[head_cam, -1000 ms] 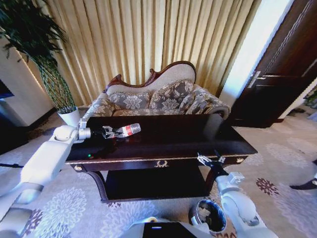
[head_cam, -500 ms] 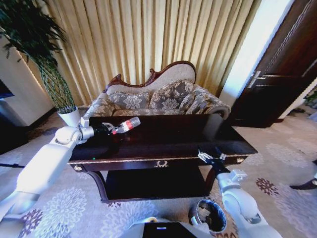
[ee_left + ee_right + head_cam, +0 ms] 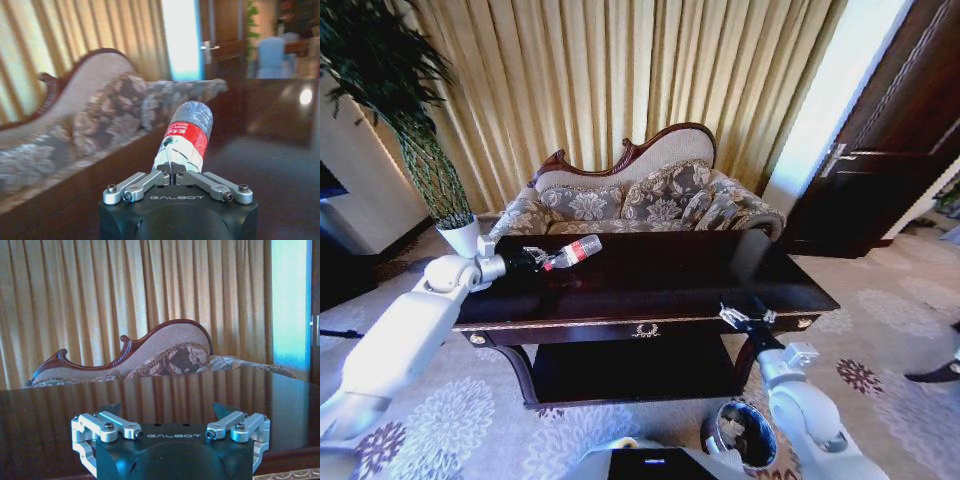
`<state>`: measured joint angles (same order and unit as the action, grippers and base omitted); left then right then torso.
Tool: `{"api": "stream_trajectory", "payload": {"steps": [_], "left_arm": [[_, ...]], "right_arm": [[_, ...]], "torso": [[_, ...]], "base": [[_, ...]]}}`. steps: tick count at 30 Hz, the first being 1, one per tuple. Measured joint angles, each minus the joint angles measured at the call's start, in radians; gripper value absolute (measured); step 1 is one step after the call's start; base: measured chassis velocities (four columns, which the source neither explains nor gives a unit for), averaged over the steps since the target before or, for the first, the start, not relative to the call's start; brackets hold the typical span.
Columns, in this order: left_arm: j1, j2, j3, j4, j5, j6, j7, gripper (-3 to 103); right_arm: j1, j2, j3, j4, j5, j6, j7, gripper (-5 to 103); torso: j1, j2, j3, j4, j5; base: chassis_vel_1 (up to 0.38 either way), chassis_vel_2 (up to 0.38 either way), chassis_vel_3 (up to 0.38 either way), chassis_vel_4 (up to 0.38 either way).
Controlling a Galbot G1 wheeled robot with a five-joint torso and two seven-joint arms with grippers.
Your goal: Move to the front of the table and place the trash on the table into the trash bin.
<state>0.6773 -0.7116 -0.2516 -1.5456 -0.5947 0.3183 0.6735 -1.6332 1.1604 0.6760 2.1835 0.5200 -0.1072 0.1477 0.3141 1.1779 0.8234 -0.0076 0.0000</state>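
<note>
dark, glossy mahogany is spreading across the middle of the head view, where the table [image 3: 650,275] is sitting with its gold emblem facing the camera. at the left of the frame the left gripper [image 3: 542,259] is reaching in over the table's left end, its fingers clamped on the neck end of the bottle [image 3: 576,251], which is hanging clear of the tabletop and tilting up toward the right. in the left wrist view the left gripper [image 3: 172,176] is showing its fingers pressed together around the bottle [image 3: 184,136], whose red-and-white label is facing the camera. at the lower right of the head view the right gripper [image 3: 744,317] is hovering beside the table's front right corner with its fingers spread apart and nothing between them; the right wrist view is showing the same gripper [image 3: 167,412] wide apart, facing the table's edge. the trash bin [image 3: 741,434] is standing on the carpet [image 3: 470,420] at the bottom of the head view, right of centre, beside the right arm. a floral sofa [image 3: 635,200] is standing behind the table.
</note>
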Motion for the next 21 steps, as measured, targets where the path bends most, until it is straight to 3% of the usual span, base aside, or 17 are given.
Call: {"api": "stream_trajectory", "payload": {"steps": [4, 5, 7, 9, 10, 12, 14, 17, 19, 21], "left_arm": [[0.125, -0.021, -0.056, -0.134, 0.073, -0.041, -0.287, 1], [0.125, -0.021, -0.056, -0.134, 0.073, -0.041, -0.287, 1], [0.182, -0.043, -0.065, -0.180, 0.145, -0.121, -0.447, 1], [0.220, -0.067, -0.073, -0.214, 0.208, -0.190, -0.545, 1], [0.220, -0.067, -0.073, -0.214, 0.208, -0.190, -0.545, 1], [0.260, -0.090, -0.079, -0.258, 0.284, -0.261, -0.621, 1], [0.268, -0.095, -0.080, -0.268, 0.303, -0.279, -0.634, 1], [0.315, -0.120, -0.073, -0.301, 0.460, -0.409, -0.687, 0], [0.323, -0.126, -0.069, -0.305, 0.490, -0.428, -0.695, 0], [0.353, -0.144, -0.049, -0.320, 0.628, -0.498, -0.722, 0]], "right_arm": [[0.014, -0.022, -0.010, 0.011, 0.033, -0.005, 0.009, 100], [0.014, -0.022, -0.010, 0.011, 0.033, -0.005, 0.009, 100], [0.019, -0.053, -0.026, 0.017, 0.051, -0.007, 0.009, 100], [0.021, -0.086, -0.045, 0.027, 0.077, -0.014, 0.002, 100], [0.021, -0.086, -0.045, 0.027, 0.077, -0.014, 0.002, 100], [0.034, -0.120, -0.063, 0.039, 0.125, -0.025, -0.011, 100], [0.040, -0.128, -0.066, 0.044, 0.141, -0.030, -0.014, 100], [0.078, -0.157, -0.082, 0.077, 0.237, -0.071, -0.033, 100], [0.087, -0.160, -0.086, 0.084, 0.258, -0.079, -0.036, 100], [0.140, -0.176, -0.102, 0.113, 0.371, -0.107, -0.044, 100]], "torso": [[0.000, 0.000, 0.000, 0.0002, 0.0003], [0.000, 0.000, 0.000, 0.0002, 0.0003], [0.000, 0.000, 0.000, 0.0003, 0.0000], [0.000, 0.000, 0.000, 0.0001, 0.0001], [0.000, 0.000, 0.000, 0.0001, 0.0001], [0.000, 0.000, 0.000, -0.0001, 0.0000], [0.000, 0.000, 0.000, 0.0001, 0.0000], [0.000, 0.000, 0.000, 0.0000, 0.0003], [0.000, 0.000, 0.000, -0.0001, 0.0004], [0.000, 0.000, 0.000, 0.0001, 0.0000]], "base": [[0.000, 0.000, 0.000, 0.000], [0.000, 0.000, 0.000, 0.000], [0.000, 0.000, 0.000, 0.000], [0.000, 0.000, 0.000, 0.000], [0.000, 0.000, 0.000, 0.000], [0.000, 0.000, 0.000, 0.000], [0.000, 0.000, 0.000, 0.000], [0.000, 0.000, 0.000, 0.000], [0.000, 0.000, 0.000, 0.000], [0.000, 0.000, 0.000, 0.000]]}}
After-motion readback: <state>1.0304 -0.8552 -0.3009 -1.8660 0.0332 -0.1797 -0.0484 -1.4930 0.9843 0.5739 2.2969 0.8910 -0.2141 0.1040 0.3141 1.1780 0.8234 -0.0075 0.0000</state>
